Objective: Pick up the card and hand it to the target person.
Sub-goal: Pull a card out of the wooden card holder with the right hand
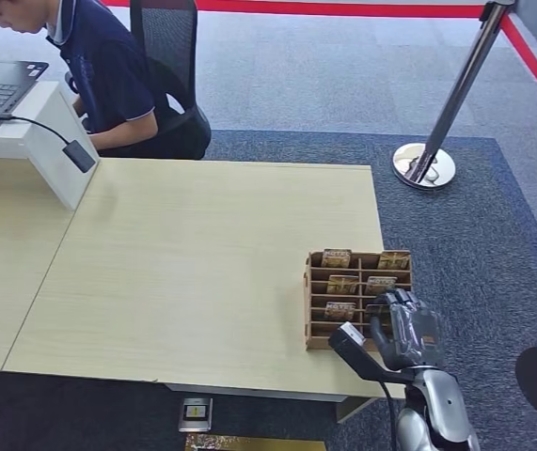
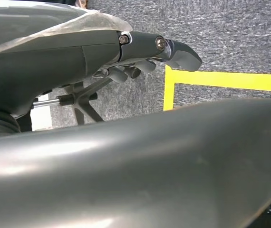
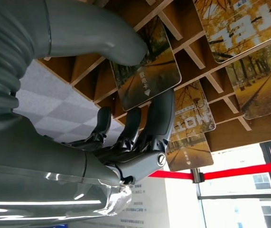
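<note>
Right hand (image 3: 134,142) pinched a card (image 3: 146,71) between thumb and fingers, still in the wooden rack (image 1: 315,282) at the table's near-right corner. A shallow pinch could've let it slip or catch a divider.

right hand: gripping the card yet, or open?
Gripping. In the right wrist view the right hand pinches an autumn-tree printed card between thumb and a dark finger, the card still seated in the brown wooden slotted rack.
</note>
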